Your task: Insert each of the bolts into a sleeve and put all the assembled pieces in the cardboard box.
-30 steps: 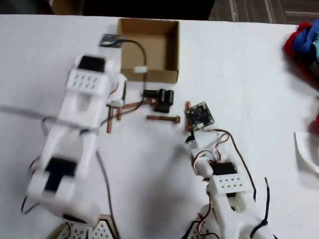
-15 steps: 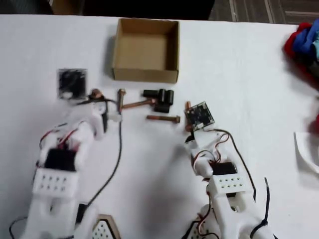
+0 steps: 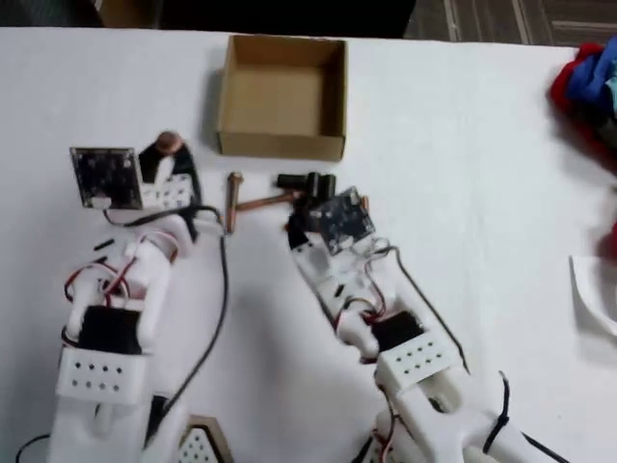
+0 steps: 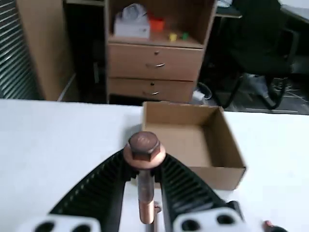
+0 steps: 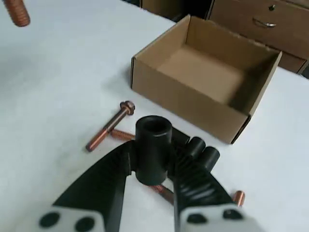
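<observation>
My left gripper (image 4: 143, 170) is clamped on a copper bolt (image 4: 143, 145) just under its head. The shank hangs straight down, so the threaded end is free to enter a bore. It sits in front of the cardboard box (image 4: 227, 176), off the front corner on my left arm's side.

My right gripper (image 5: 152, 168) is closed around a black sleeve (image 5: 153, 140), standing upright with its open end up, so that it can take a bolt. It is before the box's front wall, near the middle.

Three more sleeves (image 5: 203, 152) lie just beside the held one, and a loose bolt (image 5: 110, 125) lies nearer the box's corner. From above, my own wrist board seems to cover the held sleeve, so I can't judge how far it is from the loose ones.

The box holds nothing yet, and bolt and sleeve are well apart. I judge that the next step is to line them up.
</observation>
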Robot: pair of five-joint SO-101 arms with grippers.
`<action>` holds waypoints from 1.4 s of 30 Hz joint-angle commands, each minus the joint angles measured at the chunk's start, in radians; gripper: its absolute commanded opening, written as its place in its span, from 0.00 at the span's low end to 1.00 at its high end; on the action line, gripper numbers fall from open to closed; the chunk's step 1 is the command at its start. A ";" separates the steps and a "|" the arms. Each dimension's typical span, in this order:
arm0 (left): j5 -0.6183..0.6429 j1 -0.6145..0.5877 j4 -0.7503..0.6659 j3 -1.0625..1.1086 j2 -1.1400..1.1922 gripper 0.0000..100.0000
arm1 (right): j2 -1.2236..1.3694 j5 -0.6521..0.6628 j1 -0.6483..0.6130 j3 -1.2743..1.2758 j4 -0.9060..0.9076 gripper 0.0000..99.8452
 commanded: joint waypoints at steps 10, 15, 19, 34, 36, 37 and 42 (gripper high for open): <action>0.107 0.193 0.196 -0.650 0.394 0.03 | -0.001 -0.002 0.012 -0.324 -0.061 0.02; 0.115 0.272 0.382 -0.903 0.511 0.03 | 0.073 -0.006 0.054 -0.338 -0.053 0.02; 0.087 0.315 0.387 -0.928 0.514 0.03 | 0.142 -0.006 0.062 -0.344 -0.059 0.02; 0.032 0.342 0.195 -0.730 0.505 0.03 | 0.189 -0.008 0.058 -0.361 -0.111 0.02; 0.029 0.339 0.186 -0.728 0.506 0.03 | 0.189 -0.008 0.056 -0.362 -0.114 0.02; 0.029 0.339 0.186 -0.728 0.506 0.03 | 0.189 -0.008 0.056 -0.362 -0.114 0.02; 0.029 0.338 0.186 -0.723 0.508 0.03 | 0.189 -0.008 0.054 -0.362 -0.114 0.02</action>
